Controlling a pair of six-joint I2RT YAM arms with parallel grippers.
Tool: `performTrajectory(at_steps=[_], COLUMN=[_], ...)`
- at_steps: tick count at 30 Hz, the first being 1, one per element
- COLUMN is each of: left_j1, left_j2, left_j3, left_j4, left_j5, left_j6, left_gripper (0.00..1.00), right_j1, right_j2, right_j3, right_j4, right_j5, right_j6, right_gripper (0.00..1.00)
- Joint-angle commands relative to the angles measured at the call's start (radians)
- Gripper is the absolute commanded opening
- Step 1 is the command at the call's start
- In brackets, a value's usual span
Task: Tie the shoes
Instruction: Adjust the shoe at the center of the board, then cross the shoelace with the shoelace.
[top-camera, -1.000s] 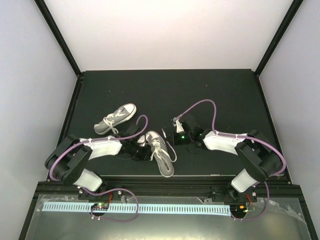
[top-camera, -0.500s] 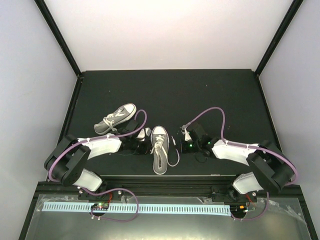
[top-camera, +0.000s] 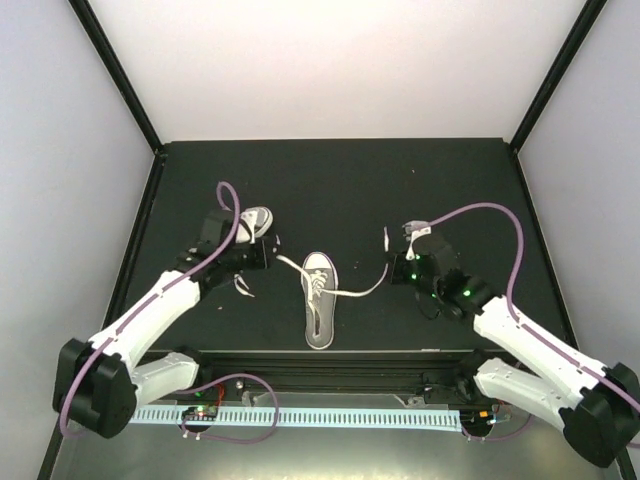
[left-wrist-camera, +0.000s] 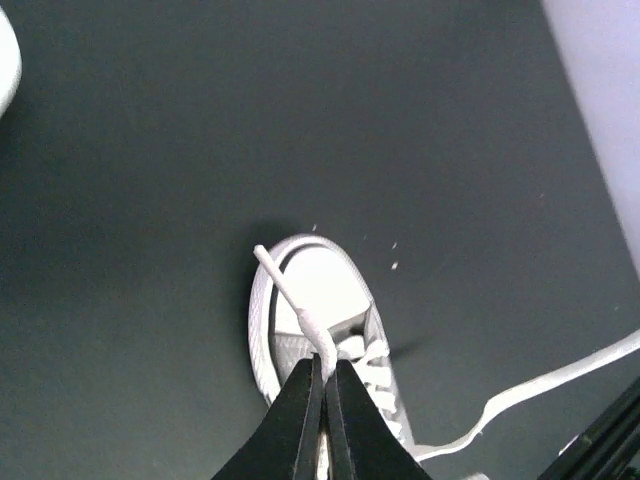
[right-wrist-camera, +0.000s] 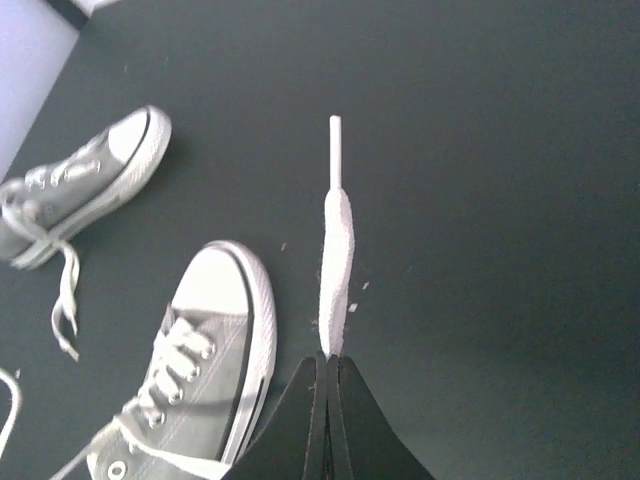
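Grey canvas sneaker (top-camera: 318, 305) lies centre; left gripper (top-camera: 271, 257) and right gripper (top-camera: 391, 263) each pinch its white laces (top-camera: 355, 294), drawn left and right.

One shoe (top-camera: 319, 300) lies between the left tool (top-camera: 272, 257) and right tool (top-camera: 393, 267), the other shoe (top-camera: 258, 217) behind-left.

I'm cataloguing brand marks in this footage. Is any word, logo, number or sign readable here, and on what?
None can be read. The near shoe and the far shoe show no legible brand or size mark; the white slotted strip bears no readable print.
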Motion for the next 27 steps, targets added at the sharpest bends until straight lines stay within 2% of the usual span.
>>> performTrajectory(at_steps=[1,6,11,17,20,25,27], left_j1=[0.048,0.072,0.090,0.110,0.110,0.098,0.061], left_j2=[-0.049,-0.020,-0.050,-0.080,-0.087,-0.014,0.013], left_j3=[0.052,0.168,0.219,0.323,0.291,0.250,0.254], left_j4=[-0.011,-0.122,-0.059,-0.098,-0.044,-0.012,-0.016], left_j5=[0.092,0.177,0.309,0.253,0.322,0.561,0.575], left_j6=[0.112,0.214,0.241,0.286,0.283,0.293,0.326], left_gripper=[0.02,0.02,0.02,0.02,0.02,0.03,0.04], right_j1=[-0.026,-0.028,-0.028,-0.028,-0.029,-0.027,-0.028], right_j2=[-0.054,-0.071,-0.095,-0.108,-0.109,-0.074,-0.060], right_j3=[0.072,0.162,0.248,0.302,0.299,0.296,0.296], right_j4=[-0.109,-0.158,-0.144,-0.134,-0.102,-0.047,-0.019], right_j5=[0.119,0.169,0.118,0.102,0.042,-0.113,-0.177], right_j6=[-0.087,-0.151,-0.218,-0.270,-0.288,-0.314,-0.313], right_gripper=[0.02,0.02,0.01,0.02,0.02,0.02,0.01])
